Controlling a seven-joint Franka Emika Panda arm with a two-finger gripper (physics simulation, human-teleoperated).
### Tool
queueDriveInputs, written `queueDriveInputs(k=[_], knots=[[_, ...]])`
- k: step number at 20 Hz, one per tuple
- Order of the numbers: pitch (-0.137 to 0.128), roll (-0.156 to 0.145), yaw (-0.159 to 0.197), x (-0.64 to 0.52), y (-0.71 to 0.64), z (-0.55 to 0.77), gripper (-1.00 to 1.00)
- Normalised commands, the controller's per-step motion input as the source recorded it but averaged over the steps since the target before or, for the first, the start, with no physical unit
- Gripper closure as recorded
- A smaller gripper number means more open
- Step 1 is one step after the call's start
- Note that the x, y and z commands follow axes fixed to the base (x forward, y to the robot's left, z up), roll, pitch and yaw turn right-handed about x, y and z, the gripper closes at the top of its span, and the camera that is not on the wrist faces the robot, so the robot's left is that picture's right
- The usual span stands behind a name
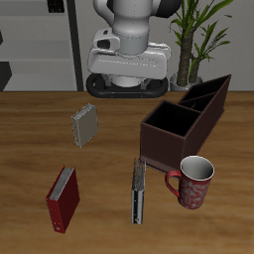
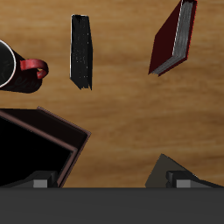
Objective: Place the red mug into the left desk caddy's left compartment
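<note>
Nothing is done yet: the mug (image 1: 195, 183) stands untouched near the table's front edge, just beside the caddy (image 1: 185, 120). My gripper (image 2: 112, 181) hangs spread above, empty.

Wooden desk (image 1: 30, 139) carries left desk caddy (image 1: 189, 117), red mug (image 1: 193, 182), red book (image 1: 63, 198), dark book (image 1: 139, 190), grey book (image 1: 86, 125).

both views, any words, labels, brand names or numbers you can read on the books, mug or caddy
No readable text in either view.
Red mug: only a pale speckled pattern, no lettering.
Red book: plain cover.
Dark book: spine too dark and small to read.
Grey book: blank.
Left desk caddy: no label.
</note>
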Motion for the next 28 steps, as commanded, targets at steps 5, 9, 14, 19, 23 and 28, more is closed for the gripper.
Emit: queueDriveInputs(k=[5, 9, 14, 19, 23, 28], knots=[[-0.023, -0.006, -0.015, 0.36, 0.38, 0.14, -1.0], [-0.027, -0.016, 0.008, 0.24, 0.4, 0.07, -1.0], [-0.04, -0.001, 0.033, 0.26, 0.55, 0.01, -1.0], [-0.03, -0.006, 0.05, 0.2, 0.43, -0.06, -1.0], [-0.058, -0.017, 0.051, 0.32, 0.4, 0.01, -1.0], [-0.02, -0.021, -0.008, 0.26, 0.14, 0.0, -1.0]])
